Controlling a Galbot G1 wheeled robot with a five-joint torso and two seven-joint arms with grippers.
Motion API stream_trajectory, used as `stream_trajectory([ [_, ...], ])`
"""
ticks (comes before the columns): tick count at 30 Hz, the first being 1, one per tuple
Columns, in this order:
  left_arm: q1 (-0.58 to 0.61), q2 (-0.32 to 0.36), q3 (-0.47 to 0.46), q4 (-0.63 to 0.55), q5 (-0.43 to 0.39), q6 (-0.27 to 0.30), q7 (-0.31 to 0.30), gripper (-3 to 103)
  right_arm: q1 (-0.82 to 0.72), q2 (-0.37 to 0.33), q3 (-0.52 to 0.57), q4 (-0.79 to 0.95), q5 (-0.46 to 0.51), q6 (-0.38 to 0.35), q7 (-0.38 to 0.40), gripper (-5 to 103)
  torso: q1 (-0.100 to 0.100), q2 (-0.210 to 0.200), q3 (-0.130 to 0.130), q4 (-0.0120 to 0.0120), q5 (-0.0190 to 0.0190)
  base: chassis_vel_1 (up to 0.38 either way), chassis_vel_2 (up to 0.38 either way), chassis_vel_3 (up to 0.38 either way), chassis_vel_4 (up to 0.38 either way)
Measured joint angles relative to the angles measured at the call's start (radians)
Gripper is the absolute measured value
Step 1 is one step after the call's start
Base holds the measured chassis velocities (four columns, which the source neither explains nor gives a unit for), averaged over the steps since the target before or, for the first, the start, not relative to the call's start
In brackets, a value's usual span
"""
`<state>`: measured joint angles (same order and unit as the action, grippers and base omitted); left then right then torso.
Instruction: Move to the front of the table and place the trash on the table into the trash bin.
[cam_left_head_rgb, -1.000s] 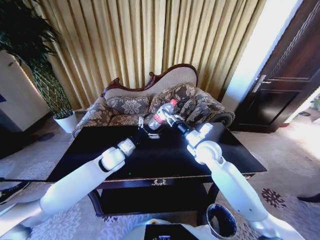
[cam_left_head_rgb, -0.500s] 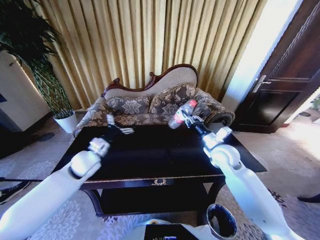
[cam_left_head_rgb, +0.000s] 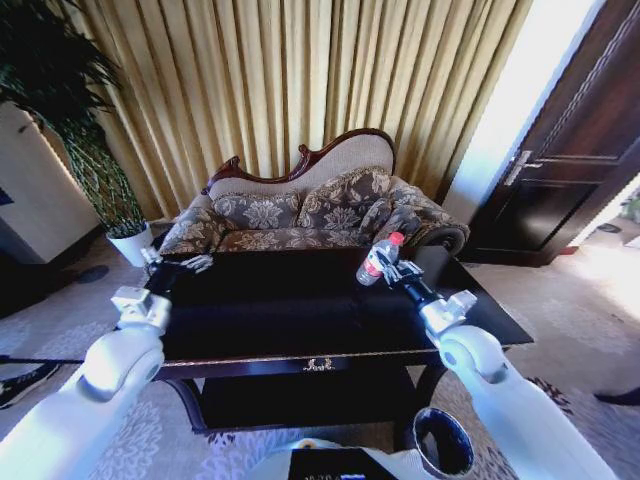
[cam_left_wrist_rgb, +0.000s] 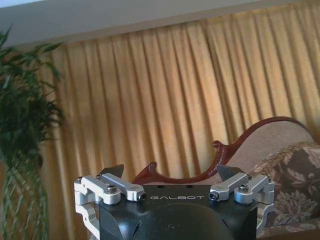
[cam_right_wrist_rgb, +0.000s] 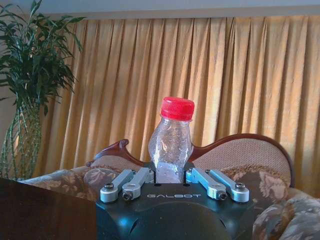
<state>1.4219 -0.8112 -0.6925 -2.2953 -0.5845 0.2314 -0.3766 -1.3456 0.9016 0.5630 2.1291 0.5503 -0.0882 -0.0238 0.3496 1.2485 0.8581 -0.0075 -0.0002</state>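
Gripping the bottle (cam_left_head_rgb: 378, 260), the right tool (cam_left_head_rgb: 384, 270) has drifted rightward.

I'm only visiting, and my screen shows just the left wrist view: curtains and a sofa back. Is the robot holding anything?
Observer: Yes. The right gripper is shut on a red-capped bottle.
Visitor: Where is that bottle?
Observer: In the air over the right side of the table.
Visitor: Is there a bin nearby?
Observer: Yes, the bin stands on the floor near the table's front right corner.
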Motion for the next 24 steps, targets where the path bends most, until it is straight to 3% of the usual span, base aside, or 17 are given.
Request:
stream_trajectory([
  [7, 0.062, -0.066, 0.001, -0.046, -0.055, 0.041, 0.030, 100, -0.055, -0.016, 0.027, 0.040, 0.003, -0.006, 0.020, 24, 0.000, 0.000, 0.000, -0.0001, 0.0001, 0.000, 0.000, 0.000, 0.000],
  [24, 0.142, -0.097, 0.013, -0.133, -0.022, 0.076, 0.031, 100, -0.158, -0.010, 0.087, 0.095, 0.021, -0.008, 0.018, 24, 0.000, 0.000, 0.000, 0.0000, 0.0001, 0.017, -0.021, -0.017, 0.015],
])
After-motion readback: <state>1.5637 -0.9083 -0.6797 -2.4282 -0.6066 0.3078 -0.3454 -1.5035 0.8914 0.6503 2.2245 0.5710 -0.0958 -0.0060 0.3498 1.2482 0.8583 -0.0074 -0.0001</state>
